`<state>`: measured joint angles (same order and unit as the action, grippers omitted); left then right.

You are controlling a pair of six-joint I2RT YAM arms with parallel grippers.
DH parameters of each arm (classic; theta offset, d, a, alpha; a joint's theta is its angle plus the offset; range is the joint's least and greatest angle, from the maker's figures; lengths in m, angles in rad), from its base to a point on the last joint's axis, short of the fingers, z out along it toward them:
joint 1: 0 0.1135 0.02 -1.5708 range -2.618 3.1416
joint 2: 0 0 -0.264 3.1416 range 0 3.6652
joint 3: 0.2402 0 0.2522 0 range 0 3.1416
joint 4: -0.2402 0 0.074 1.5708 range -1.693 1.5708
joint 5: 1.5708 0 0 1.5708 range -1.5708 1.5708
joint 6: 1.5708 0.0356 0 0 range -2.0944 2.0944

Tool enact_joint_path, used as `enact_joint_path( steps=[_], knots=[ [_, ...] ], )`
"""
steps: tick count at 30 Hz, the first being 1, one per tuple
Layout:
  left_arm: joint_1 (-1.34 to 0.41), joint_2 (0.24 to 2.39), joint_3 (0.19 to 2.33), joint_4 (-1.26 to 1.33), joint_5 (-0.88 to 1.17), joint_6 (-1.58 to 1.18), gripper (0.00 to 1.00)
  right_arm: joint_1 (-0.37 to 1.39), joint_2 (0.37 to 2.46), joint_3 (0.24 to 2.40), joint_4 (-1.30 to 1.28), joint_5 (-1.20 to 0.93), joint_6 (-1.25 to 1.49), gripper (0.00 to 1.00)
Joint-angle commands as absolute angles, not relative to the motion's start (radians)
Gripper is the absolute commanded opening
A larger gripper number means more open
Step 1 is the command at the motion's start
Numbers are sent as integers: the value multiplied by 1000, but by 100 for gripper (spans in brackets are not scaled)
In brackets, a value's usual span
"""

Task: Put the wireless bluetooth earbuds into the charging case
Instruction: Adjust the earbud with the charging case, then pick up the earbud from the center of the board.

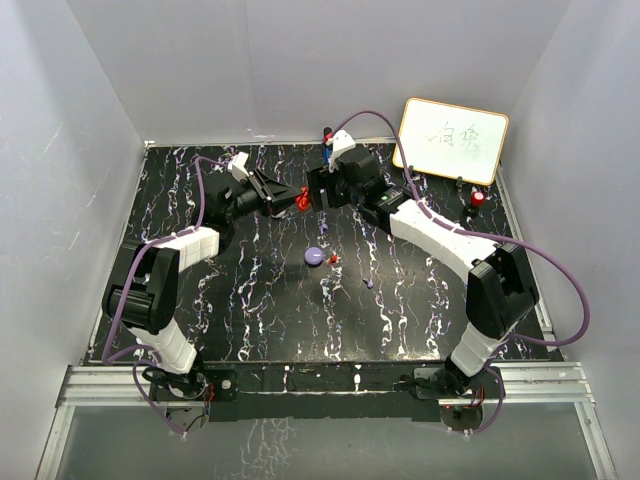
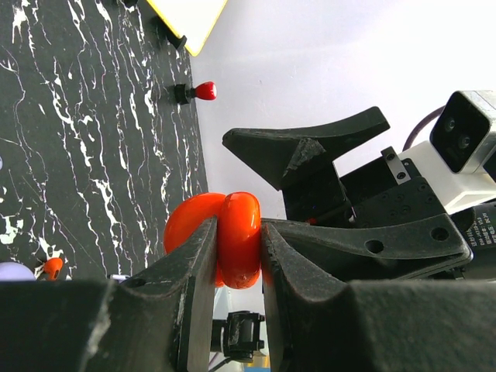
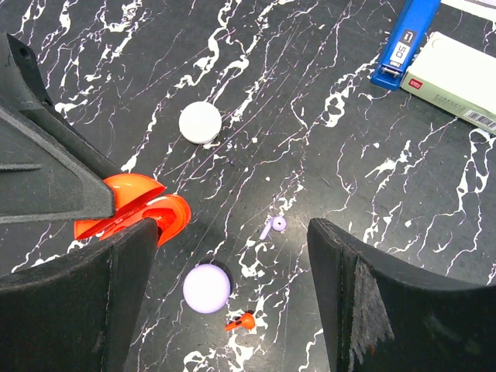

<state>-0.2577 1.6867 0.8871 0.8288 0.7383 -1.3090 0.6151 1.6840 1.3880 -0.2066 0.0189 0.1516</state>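
Earbuds point(image 3: 273, 225) loose on the table point(image 3: 349, 155), red earbud point(image 3: 242, 322) beside the purple puck point(image 3: 207, 288); tiny, probably light and slick; I'd pinch across the body. Left gripper point(image 2: 239, 229) clamps the red case point(image 2: 198, 221); right gripper point(image 3: 232, 232) spread above.

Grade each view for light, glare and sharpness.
Top external: even, soft light, though the earbuds are mere specks. Left wrist: red case sharp, with glossy highlights; wall behind very bright. Right wrist: table crisp; purple case throws a small dark shadow; fingers nearly black.
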Motion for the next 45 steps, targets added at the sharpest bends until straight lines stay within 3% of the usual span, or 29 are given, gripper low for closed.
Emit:
enact_joint_path(
  steps=[1, 11, 18, 30, 45],
  knots=[
    [-261, 1657, 929, 837, 749, -1301, 0, 619, 1656, 1430, -155, 17, 132, 77],
    [-221, 1588, 853, 743, 652, -1297, 0, 587, 1572, 1362, -174, 212, 174, 78],
    [-162, 1514, 735, 771, 570, -1361, 0, 601, 1556, 1253, -297, 101, 222, 77],
    [-137, 1394, 681, 723, 568, -1342, 0, 666, 1540, 1036, -336, 109, 271, 77],
    [-126, 1384, 667, 707, 578, -1333, 0, 681, 1664, 1063, -316, 183, 250, 73]
  ],
)
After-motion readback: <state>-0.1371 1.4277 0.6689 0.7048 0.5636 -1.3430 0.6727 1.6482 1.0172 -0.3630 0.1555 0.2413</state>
